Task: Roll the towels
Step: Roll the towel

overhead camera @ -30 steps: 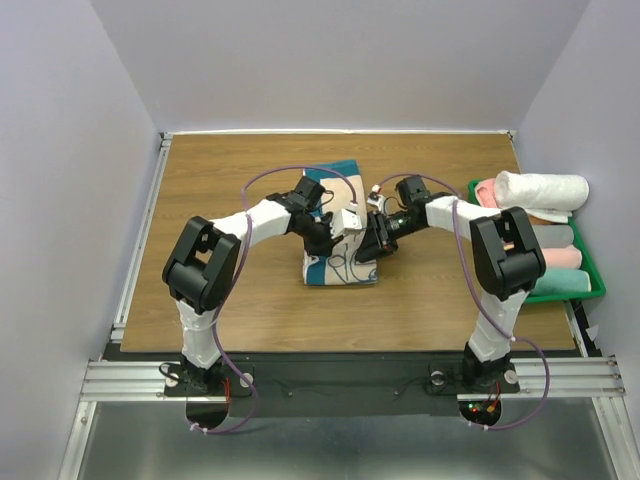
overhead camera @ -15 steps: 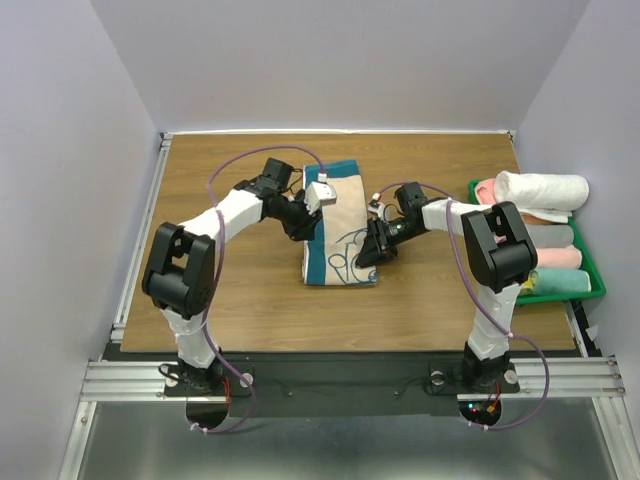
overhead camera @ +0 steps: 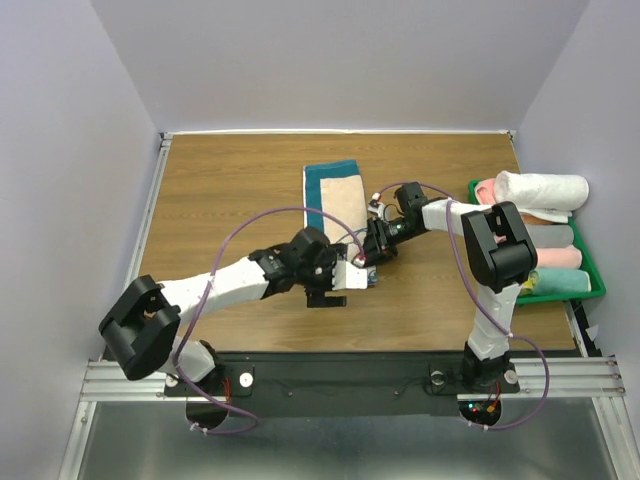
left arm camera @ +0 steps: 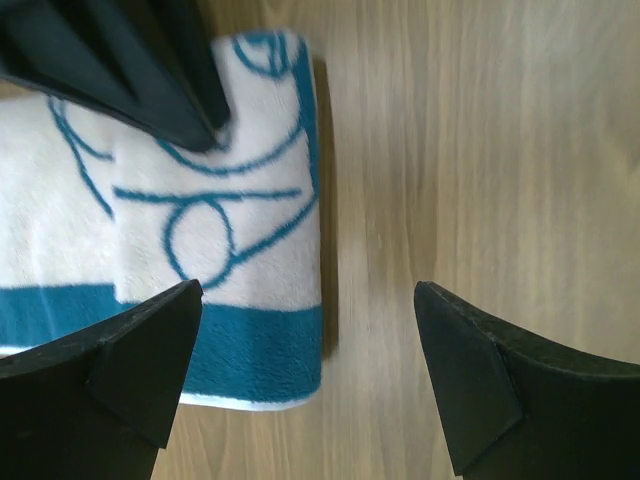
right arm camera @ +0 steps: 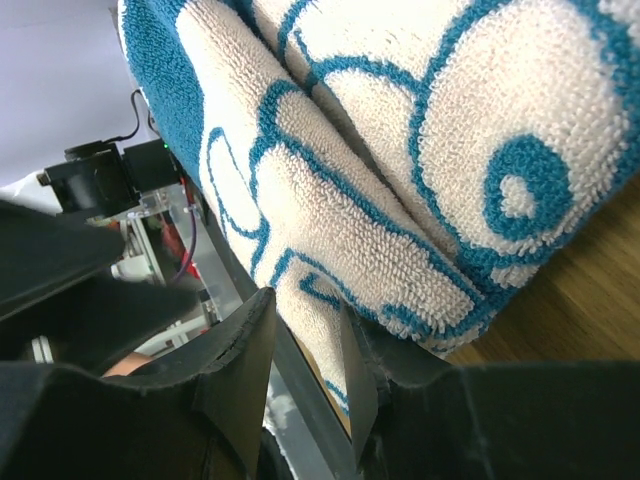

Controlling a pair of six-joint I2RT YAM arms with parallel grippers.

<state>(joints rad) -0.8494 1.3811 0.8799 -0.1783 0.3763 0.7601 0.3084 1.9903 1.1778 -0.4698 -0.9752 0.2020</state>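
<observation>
The towel (overhead camera: 335, 195) lies lengthwise mid-table, cream side up with a teal edge. Its near end is doubled over and shows teal cartoon lines (left arm camera: 230, 220). My left gripper (overhead camera: 338, 287) hovers over the near left corner of the towel (left arm camera: 255, 340). It (left arm camera: 310, 375) is wide open, with only that corner and bare wood between its fingers. My right gripper (overhead camera: 370, 250) is low at the towel's right edge. In the right wrist view it (right arm camera: 305, 370) is shut on the folded towel layers (right arm camera: 400, 180).
A green tray (overhead camera: 592, 272) stands at the table's right edge, holding rolled towels, a white one (overhead camera: 545, 188) on top. Bare wood (left arm camera: 480, 150) lies beside the towel's corner. The right gripper's black fingers (left arm camera: 120, 70) show above the towel in the left wrist view.
My left gripper let go of the towel, opened wide and swung from the towel's far left side to its near end. The right gripper stayed at the right edge.
</observation>
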